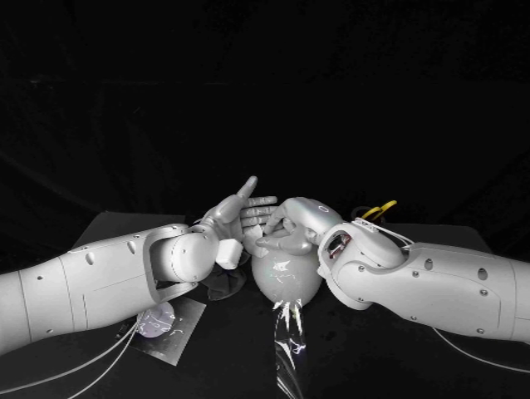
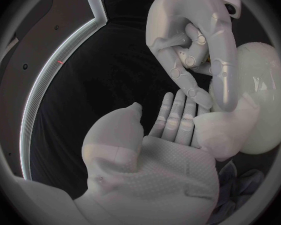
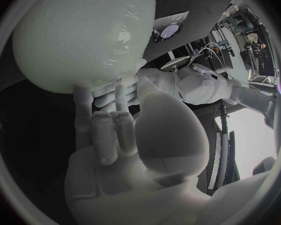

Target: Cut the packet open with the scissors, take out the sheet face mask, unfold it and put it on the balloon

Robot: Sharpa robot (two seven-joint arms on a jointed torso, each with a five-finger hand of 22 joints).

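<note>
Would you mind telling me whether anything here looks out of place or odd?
A clear film strip runs from below the balloon toward the near edge of the table, crinkled and loose, apart from the packet lying by the left arm. Nothing looks spilled or broken.

Left robot hand (image 1: 237, 219), right robot hand (image 1: 291, 229) at balloon (image 1: 287, 279)

Pale balloon (image 1: 284, 281), yellow scissors (image 1: 380, 208), black table (image 1: 227, 353).
</note>
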